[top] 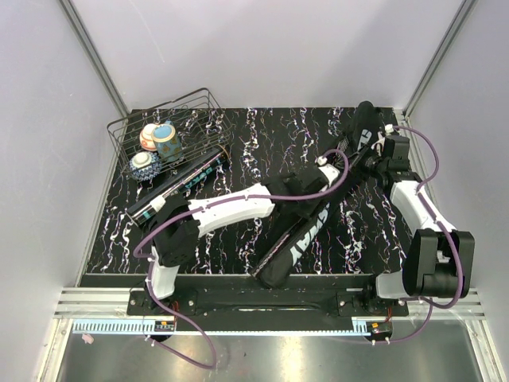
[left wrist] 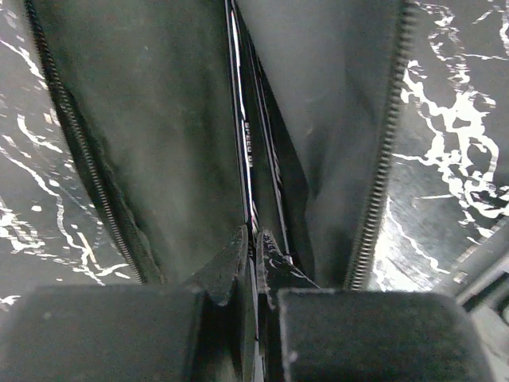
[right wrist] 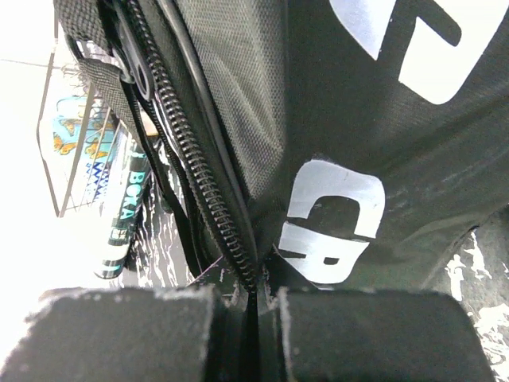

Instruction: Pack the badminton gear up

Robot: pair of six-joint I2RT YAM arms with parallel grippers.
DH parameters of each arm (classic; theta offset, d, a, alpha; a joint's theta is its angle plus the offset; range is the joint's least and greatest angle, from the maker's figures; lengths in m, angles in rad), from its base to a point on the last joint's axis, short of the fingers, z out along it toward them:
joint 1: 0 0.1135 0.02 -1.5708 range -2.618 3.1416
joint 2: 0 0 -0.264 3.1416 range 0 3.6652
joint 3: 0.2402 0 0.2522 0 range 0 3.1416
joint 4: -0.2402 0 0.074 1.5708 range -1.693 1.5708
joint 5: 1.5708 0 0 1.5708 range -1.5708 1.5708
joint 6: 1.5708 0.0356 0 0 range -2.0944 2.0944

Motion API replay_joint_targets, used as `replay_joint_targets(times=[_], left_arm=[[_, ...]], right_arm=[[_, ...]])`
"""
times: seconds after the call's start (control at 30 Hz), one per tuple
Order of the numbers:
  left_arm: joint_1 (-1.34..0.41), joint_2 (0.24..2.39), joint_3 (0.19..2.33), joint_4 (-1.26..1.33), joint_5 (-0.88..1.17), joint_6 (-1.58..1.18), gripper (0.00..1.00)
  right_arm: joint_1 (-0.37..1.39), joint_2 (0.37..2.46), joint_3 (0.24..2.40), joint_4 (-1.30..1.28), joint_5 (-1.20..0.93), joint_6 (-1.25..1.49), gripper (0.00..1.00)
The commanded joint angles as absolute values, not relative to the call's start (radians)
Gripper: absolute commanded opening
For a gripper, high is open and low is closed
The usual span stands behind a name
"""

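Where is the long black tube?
In the top view, the long black tube lies slanted on the left side, just in front of the wire basket.

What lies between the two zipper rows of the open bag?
Two thin racket shafts lie there on the bag lining, left gripper shut on one; the left wrist view shows it.

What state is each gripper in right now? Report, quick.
Left gripper: closed on a racket shaft.
Right gripper: closed on the racket bag, at its zipper.
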State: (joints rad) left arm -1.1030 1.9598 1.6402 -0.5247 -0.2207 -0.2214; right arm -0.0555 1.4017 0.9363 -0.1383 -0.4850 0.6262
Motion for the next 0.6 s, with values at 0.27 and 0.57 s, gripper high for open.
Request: replay_joint_targets(times=[0.27, 0.57], left_arm=[[-1.022, 1.873, 1.569, -0.474, 0.187, -0.376, 0.25], [-1.022, 1.772, 1.39, -0.446, 0.069, -0.371, 0.46]], right_arm=[[-0.029, 1.273, 0.833, 0.063, -0.813, 0.643, 0.0], [-0.032, 1.287, 0.844, 0.034, -0.788, 0.62, 0.0]])
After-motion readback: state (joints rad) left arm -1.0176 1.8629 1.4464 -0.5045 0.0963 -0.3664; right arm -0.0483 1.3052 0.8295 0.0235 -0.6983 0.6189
